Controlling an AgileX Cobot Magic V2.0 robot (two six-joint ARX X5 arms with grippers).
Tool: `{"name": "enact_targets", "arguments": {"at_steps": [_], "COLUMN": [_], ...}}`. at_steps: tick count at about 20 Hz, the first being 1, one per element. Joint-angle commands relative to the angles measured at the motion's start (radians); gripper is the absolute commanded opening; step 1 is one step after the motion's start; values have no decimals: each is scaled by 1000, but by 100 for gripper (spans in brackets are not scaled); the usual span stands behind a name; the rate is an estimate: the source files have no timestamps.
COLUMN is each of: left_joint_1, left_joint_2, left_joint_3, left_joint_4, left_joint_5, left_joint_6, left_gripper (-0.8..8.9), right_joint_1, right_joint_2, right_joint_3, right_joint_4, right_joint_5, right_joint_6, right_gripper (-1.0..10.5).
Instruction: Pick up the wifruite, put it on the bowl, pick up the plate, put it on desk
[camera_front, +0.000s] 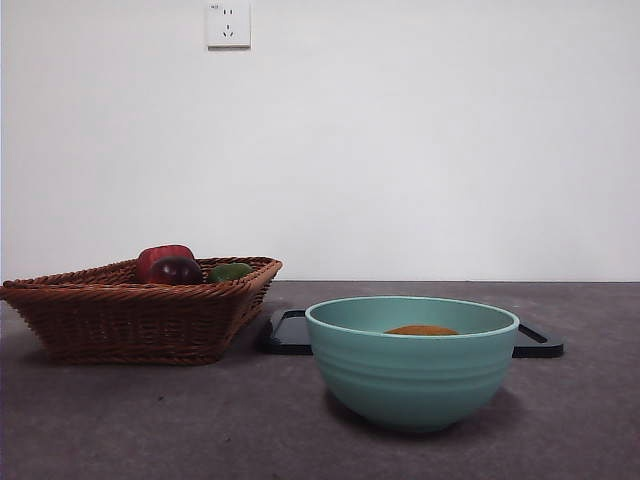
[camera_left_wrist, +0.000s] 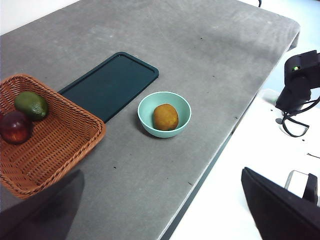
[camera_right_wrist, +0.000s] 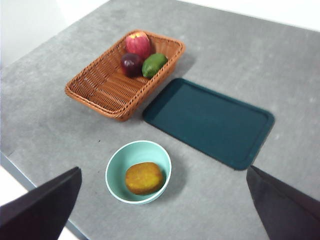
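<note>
Wrist views: both arms raised high above desk (camera_right_wrist: 300, 65), jaws spread, empty; wifruite (camera_right_wrist: 144, 178) in bowl (camera_right_wrist: 114, 172)

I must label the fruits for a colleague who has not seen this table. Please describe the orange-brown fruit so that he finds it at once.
On the grey desk, find the teal bowl in front of the dark tray. The wifruite lies inside it, alone. The red, purple and green fruits all sit in the wicker basket.

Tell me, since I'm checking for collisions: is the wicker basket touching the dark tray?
Apart. The right wrist view shows a strip of bare desk between the wicker basket and the dark tray.
</note>
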Motion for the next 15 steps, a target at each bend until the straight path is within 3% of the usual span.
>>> {"name": "enact_targets", "arguments": {"at_steps": [1, 4, 8, 15], "left_joint_1": [-8, -8, -8, -8], "left_joint_2": [3, 3, 3, 3], "left_joint_3": [11, 11, 11, 11], "left_joint_4": [8, 8, 8, 8], "left_joint_5": [-3, -3, -3, -3], "left_joint_6": [2, 2, 2, 2], "left_gripper": [501, 500, 500, 501], "right_joint_1": [5, 13, 93, 207], "right_joint_2": [69, 174, 353, 663], "right_joint_3": [16, 16, 16, 16], "right_joint_4": [8, 7, 7, 9], "right_joint_5": [-12, -63, -65, 59], "right_joint_6": [35, 46, 56, 60], "right_gripper": [591, 591, 591, 588]}}
